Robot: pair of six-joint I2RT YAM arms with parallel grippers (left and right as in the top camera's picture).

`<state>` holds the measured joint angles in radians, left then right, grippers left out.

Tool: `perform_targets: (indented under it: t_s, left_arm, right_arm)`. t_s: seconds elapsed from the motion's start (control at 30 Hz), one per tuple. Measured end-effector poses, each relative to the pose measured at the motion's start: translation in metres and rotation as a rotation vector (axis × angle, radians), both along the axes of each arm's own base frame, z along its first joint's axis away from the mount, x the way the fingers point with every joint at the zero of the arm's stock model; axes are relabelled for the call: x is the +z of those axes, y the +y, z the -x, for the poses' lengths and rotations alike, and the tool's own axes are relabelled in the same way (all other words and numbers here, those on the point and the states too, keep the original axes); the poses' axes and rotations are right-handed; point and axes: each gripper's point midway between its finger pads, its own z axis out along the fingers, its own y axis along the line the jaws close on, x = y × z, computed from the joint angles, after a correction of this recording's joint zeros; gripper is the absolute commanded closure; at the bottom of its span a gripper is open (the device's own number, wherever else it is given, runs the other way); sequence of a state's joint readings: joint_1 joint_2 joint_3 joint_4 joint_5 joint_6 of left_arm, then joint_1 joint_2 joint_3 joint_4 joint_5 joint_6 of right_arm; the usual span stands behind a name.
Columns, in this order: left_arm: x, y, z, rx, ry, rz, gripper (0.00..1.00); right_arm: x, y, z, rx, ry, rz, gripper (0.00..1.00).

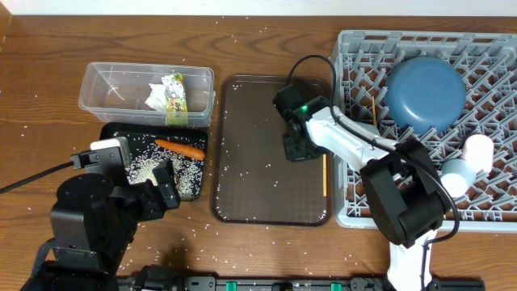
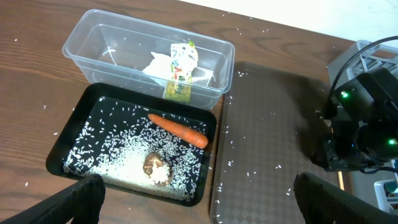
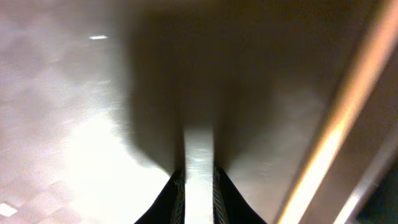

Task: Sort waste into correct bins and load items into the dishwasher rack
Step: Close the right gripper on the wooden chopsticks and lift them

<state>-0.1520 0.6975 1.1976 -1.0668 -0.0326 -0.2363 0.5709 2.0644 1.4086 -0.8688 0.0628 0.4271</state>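
One chopstick (image 1: 324, 174) lies along the right rim of the brown serving tray (image 1: 250, 186), just beside the grey rack (image 1: 355, 202). The right claw (image 1: 295, 148) is down on the tray to the left of it, apart from it. Its fingers are narrow, almost together, with nothing seen between them.

In the rack sit the dark blue plate (image 1: 424, 93), the pink cup (image 1: 479, 149) and the light-blue cup (image 1: 454, 174).

Left of the serving tray, the black tray (image 2: 65, 146) holds the carrot (image 2: 177, 129), scattered rice (image 2: 118, 155) and a brown food scrap (image 2: 157, 168). Behind it, the clear tub (image 2: 93, 37) holds the white napkin (image 2: 158, 62) and the green-yellow wrapper (image 2: 181, 68).

The left claw (image 2: 196, 186) hangs over the black tray's near edge, spread wide and empty. Rice grains dot the worktop (image 1: 48, 48).
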Motion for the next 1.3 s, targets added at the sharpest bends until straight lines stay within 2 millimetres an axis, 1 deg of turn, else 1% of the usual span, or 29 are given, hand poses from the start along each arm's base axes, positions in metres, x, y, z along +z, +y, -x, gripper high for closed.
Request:
perform_targets:
  t_s: [0.03,0.07,0.17,0.23,0.3,0.37,0.53,0.67,1.0,1.1,1.17,1.3]
  left_arm:
    - [0.0,0.0,0.0,-0.001,0.0,0.0,0.02]
    - [0.0,0.0,0.0,0.0,0.0,0.0,0.02]
    - [0.0,0.0,0.0,0.0,0.0,0.0,0.02]
    - [0.0,0.0,0.0,-0.001,0.0,0.0,0.02]
    - [0.0,0.0,0.0,0.0,0.0,0.0,0.02]
    - [0.0,0.0,0.0,0.0,0.0,0.0,0.02]
    - [0.0,0.0,0.0,-0.001,0.0,0.0,0.02]
    - [0.0,0.0,0.0,0.0,0.0,0.0,0.02]
    - [0.0,0.0,0.0,0.0,0.0,0.0,0.02]
    - [0.0,0.0,0.0,-0.001,0.0,0.0,0.02]
    - [0.0,0.0,0.0,0.0,-0.001,0.0,0.02]
    - [0.0,0.0,0.0,0.0,0.0,0.0,0.02]
  right_arm:
    - [0.0,0.003,0.001,0.016,0.005,-0.014,0.66]
    - [0.001,0.005,0.002,0.023,0.01,-0.024,0.59]
    - [0.002,0.004,0.006,0.029,0.024,-0.023,0.52]
    - [0.003,-0.004,0.009,0.005,0.028,0.016,0.44]
    - [0.005,-0.015,0.01,-0.028,0.021,0.067,0.41]
    - [0.006,-0.024,0.007,-0.051,0.0,0.106,0.4]
    - [0.007,-0.034,-0.001,-0.091,-0.029,0.136,0.4]
    - [0.007,-0.035,-0.003,-0.103,-0.036,0.135,0.41]
    - [0.001,-0.023,-0.006,-0.111,-0.031,0.07,0.53]
    - [0.001,-0.022,-0.006,-0.107,-0.025,0.056,0.53]
    - [0.001,-0.022,-0.006,-0.103,-0.023,0.059,0.49]
    - [0.002,-0.026,-0.002,-0.113,-0.012,0.077,0.47]
